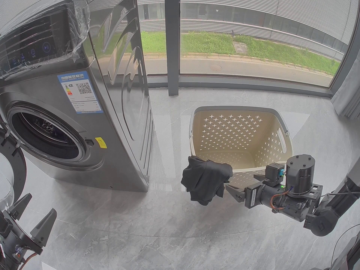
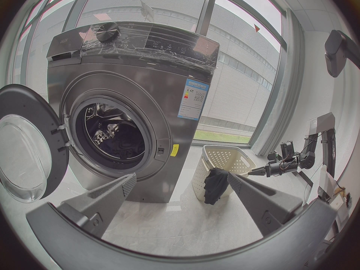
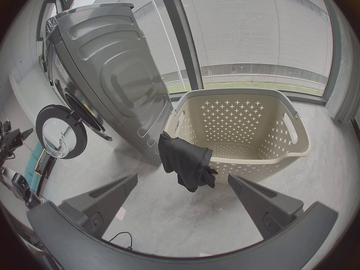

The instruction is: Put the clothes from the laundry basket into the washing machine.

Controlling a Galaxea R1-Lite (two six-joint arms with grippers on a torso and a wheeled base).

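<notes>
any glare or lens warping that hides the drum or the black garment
Head view: daylight; the washing machine mirrors the grass on its side, the film over its panel glints. Left wrist view: fisheye bends the window frame, corners go dark, the drum is dim. Right wrist view: same warp; the black garment stands out against the pale laundry basket.

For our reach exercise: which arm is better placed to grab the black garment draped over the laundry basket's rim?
Probably right: its open gripper sits beside the black garment; the left gripper is near the washing machine.
</notes>
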